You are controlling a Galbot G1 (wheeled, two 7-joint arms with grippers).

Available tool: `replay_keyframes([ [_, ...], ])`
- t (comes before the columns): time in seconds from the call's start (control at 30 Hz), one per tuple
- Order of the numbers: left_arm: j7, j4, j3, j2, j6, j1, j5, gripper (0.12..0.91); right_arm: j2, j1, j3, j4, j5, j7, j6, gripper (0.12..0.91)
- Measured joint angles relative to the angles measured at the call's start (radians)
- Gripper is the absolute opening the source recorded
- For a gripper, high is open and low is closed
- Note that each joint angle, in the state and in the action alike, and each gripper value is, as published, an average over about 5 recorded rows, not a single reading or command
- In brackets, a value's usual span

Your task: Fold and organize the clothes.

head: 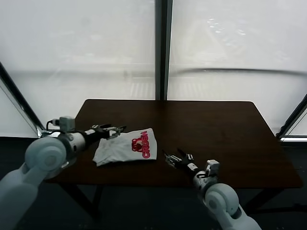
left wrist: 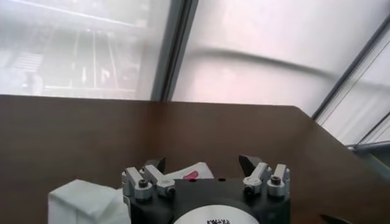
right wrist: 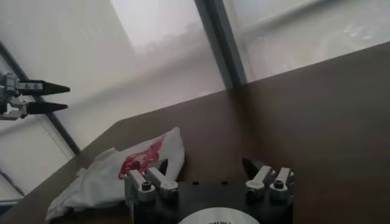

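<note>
The white T-shirt [head: 125, 146] lies folded in a small bundle on the left front part of the dark table, its red-pink print [head: 145, 145] facing up at its right end. My left gripper [head: 115, 130] is open and empty, hovering well above the bundle's back-left edge. In the left wrist view [left wrist: 203, 164] white cloth [left wrist: 82, 199] shows below the open jaws. My right gripper [head: 174, 157] is open and empty, low over the table just right of the shirt. In the right wrist view [right wrist: 206, 165] the shirt [right wrist: 119, 175] lies beyond one finger.
The brown table [head: 220, 129] stretches bare to the right and back of the shirt. Its front edge runs close under the right gripper. Tall frosted windows with a dark post [head: 162, 48] stand behind the table. The left gripper [right wrist: 38, 97] shows far off in the right wrist view.
</note>
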Motion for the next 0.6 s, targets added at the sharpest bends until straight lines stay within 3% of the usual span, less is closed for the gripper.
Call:
replay_keyframes([
  [0.27,0.008,-0.019,-0.090,-0.001,-0.019,0.101,0.020,0.907,0.046,0.121,-0.051,-0.124,0.105,0.019,-0.041,0.892],
  [0.6,0.011,-0.032,-0.169,-0.012,-0.030,0.181,0.030,0.907,0.088,0.187,-0.066,-0.231,0.193,0.040,-0.063,0.774],
])
